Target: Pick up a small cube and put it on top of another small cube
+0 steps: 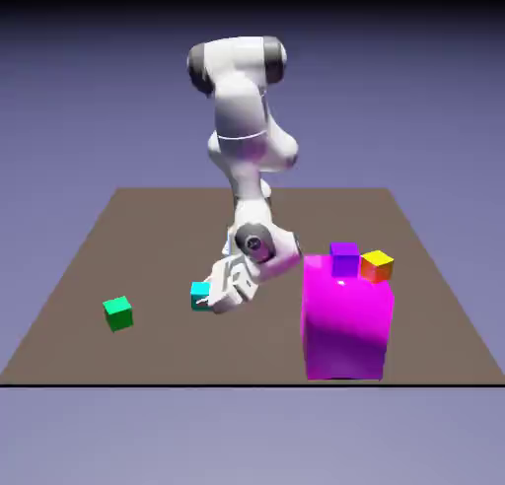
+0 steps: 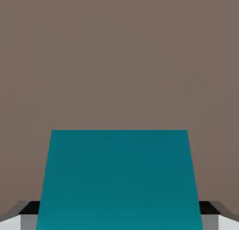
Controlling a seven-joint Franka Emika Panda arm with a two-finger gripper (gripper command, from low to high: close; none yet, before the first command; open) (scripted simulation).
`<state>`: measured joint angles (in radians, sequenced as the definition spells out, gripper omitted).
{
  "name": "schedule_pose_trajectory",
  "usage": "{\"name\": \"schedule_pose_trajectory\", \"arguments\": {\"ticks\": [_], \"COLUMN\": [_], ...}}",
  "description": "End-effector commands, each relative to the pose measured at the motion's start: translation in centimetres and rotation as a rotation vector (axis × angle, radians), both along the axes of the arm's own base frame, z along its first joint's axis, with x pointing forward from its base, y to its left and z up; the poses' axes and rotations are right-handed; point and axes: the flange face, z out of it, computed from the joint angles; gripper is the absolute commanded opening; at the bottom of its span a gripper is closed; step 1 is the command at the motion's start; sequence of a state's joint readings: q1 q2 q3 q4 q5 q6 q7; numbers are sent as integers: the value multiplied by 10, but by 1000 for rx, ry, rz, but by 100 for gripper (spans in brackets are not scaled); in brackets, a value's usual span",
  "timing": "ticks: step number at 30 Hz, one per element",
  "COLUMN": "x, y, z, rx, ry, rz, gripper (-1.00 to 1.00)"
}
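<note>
Across the brown tabletop (image 1: 178, 355), take the magenta block (image 1: 345, 320) as your landmark. Your white Franka arm (image 1: 242, 108) reaches down on the exterior view's left of it, and the two-finger gripper (image 2: 119, 215) is pinching the cyan cube (image 2: 119, 177) by opposite sides, the cube low beside the hand. The purple cube (image 1: 344, 260) and the orange-yellow cube (image 1: 377, 266) show at the block's upper end; you can't tell whether they rest on it or behind it. The green cube (image 1: 118, 313) sits well apart from the block, beyond the cyan one.

You'd do best to let the grip settle, then lift straight up, keeping the cube level. Bare tabletop lies between block and cyan cube; the near table edge runs close below, so raise before you swing, clear of the block's side.
</note>
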<state>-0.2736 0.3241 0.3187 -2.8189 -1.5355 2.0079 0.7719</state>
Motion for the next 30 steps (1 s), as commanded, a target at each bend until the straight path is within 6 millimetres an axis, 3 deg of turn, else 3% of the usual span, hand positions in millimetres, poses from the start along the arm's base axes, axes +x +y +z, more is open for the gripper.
{"name": "schedule_pose_trajectory", "arguments": {"ticks": [1,4,9,10,15,19,23,27,29,30], "x": [0,4,98,116,183,206,179,124,130,136], "y": [8,26,-21,-19,70,159,257,348,339,326], "z": [8,31,78,90,161,224,263,300,301,285], "rx": [0,3,24,17,-19,-13,-6,8,0,-1], "ry": [-1,-14,-234,-257,-268,-260,-162,-39,-1,-3], "rz": [2,-5,-134,-127,32,149,281,424,384,383], "gripper": [-100,-100,-100,-100,-100,-100,-100,-100,-100,-100]}}
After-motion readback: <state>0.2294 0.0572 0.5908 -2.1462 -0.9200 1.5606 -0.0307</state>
